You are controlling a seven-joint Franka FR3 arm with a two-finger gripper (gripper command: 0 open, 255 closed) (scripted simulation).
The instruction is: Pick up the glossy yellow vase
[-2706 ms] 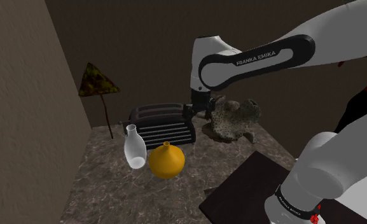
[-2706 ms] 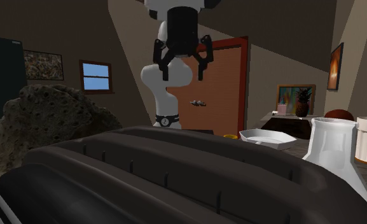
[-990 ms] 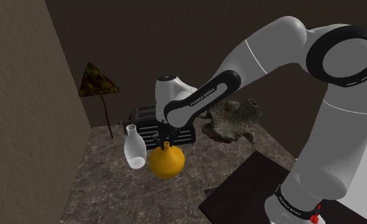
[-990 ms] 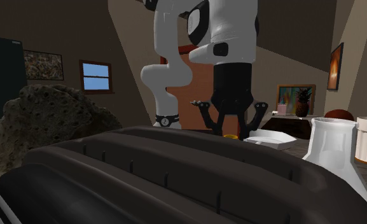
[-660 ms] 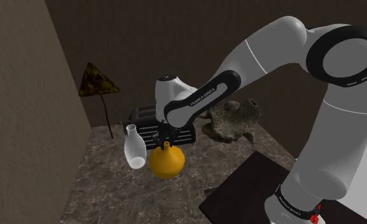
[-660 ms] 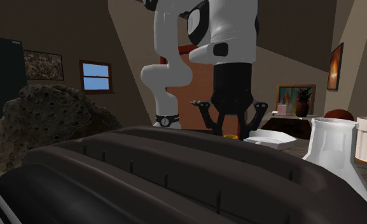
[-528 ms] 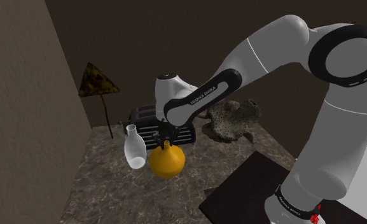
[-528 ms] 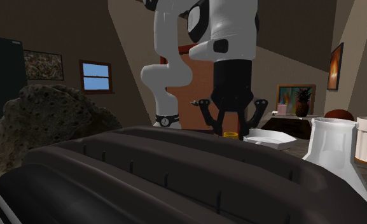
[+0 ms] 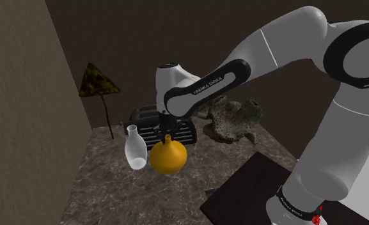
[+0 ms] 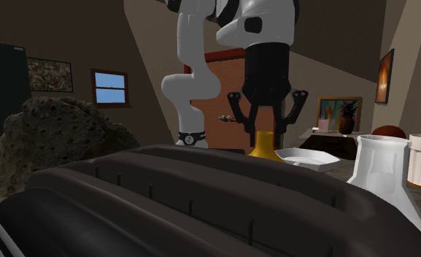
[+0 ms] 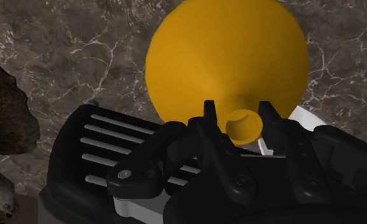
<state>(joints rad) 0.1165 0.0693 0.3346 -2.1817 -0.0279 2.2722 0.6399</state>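
- Arm (image 9: 343,128): rises from the stand and arches over, forearm sloping down toward the shoulder view's left.
- Tool (image 9: 168,136): points straight down, fingers pinching the vase's narrow neck.
- Vase (image 9: 168,158): yellow, upright, directly beneath the tool, just beside a white flask (image 9: 134,152), over the bench (image 9: 112,188).
- Toaster (image 9: 143,121): behind both.

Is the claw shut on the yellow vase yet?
Shut: the claw has its fingers clasped on the yellow vase at the neck.

We see a smooth yellow vase (image 11: 226,57) with little shine, a veined marble-like desk (image 11: 80,51), and a rough, pitted rock (image 9: 235,121).
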